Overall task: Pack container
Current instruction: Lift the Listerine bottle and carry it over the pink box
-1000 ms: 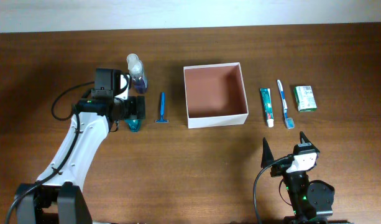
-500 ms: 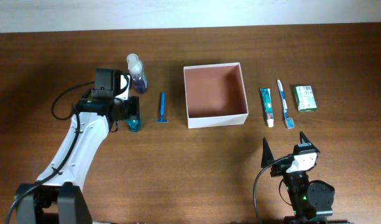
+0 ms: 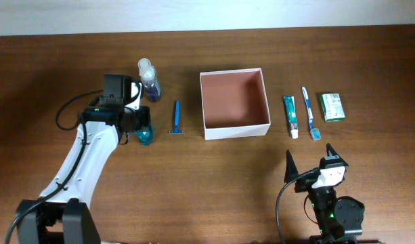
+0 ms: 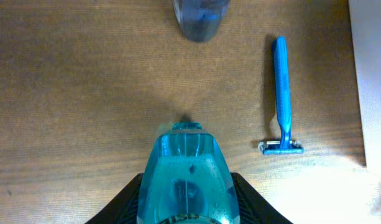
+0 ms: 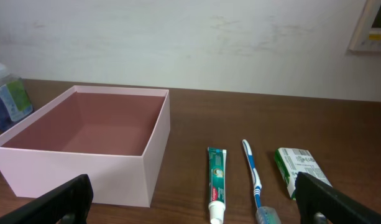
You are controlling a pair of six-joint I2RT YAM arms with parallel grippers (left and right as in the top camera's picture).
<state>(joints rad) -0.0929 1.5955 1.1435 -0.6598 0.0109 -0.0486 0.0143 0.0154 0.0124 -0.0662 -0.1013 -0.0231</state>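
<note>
The container (image 3: 237,130), a square white-walled box with a reddish-brown inside, stands empty at mid table and shows in the right wrist view (image 5: 84,177). Left of it a teal bottle (image 3: 145,135) stands on the wood. My left gripper (image 3: 143,129) is shut on that bottle (image 4: 187,180), one black finger (image 4: 131,196) pressed to each side. My right gripper (image 3: 309,159) rests near the front edge, open, with nothing between its fingers (image 5: 59,202).
A blue razor (image 3: 176,118) lies between the teal bottle and the container. A clear bottle of blue liquid (image 3: 149,80) stands behind the left gripper. Right of the container lie a toothpaste tube (image 3: 290,116), a toothbrush (image 3: 310,113) and a green packet (image 3: 332,106).
The left gripper's jaws have closed in from wide apart onto the sides of the teal bottle. The right arm has not moved.
</note>
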